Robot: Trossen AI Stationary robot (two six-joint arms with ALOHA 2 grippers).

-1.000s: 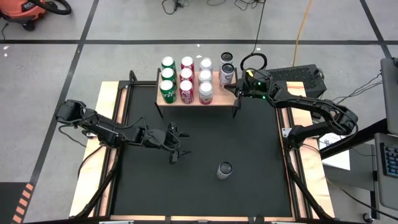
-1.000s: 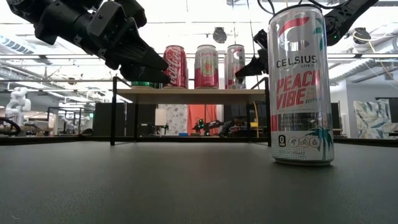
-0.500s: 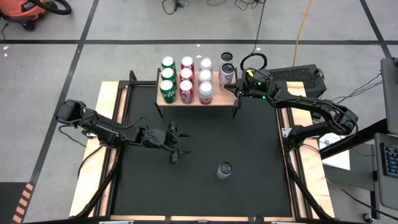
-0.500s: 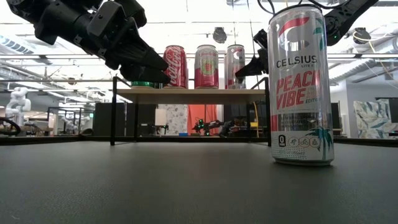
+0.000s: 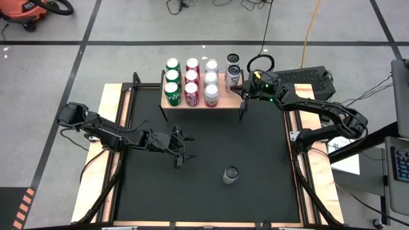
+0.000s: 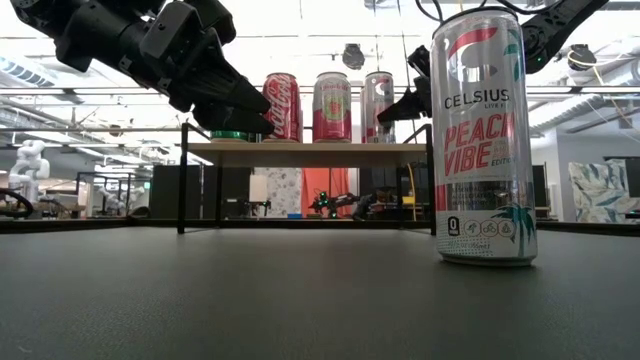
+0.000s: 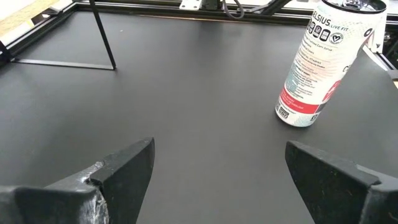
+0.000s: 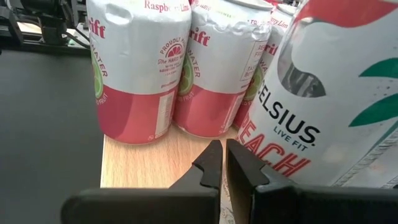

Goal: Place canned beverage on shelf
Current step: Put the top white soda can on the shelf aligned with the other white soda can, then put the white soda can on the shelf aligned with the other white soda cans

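A tall Celsius can (image 5: 231,174) stands upright on the black mat (image 5: 204,134), large in the low view (image 6: 485,140). My left gripper (image 5: 182,151) hangs open above the mat left of it, and the can (image 7: 317,62) lies ahead of its fingers, beyond and to one side of the gap. The shelf (image 5: 225,100) holds rows of green, red and pink cans, with another Celsius can (image 5: 233,76) at its right end. My right gripper (image 5: 243,89) is shut beside that can (image 8: 336,93), just above the wood (image 8: 149,162). My right gripper's shut fingertips (image 8: 239,163) come level from the table's right side to the foot of the shelf's Celsius can (image 8: 280,155). Whether they touch it, I cannot tell. The can stands upright on the wood.
A further can top (image 5: 233,59) shows just behind the shelf's right end. Pink cans (image 8: 140,68) stand close to my right fingertips. Wooden rails (image 5: 105,128) frame the mat. The mat between shelf and near can is bare.
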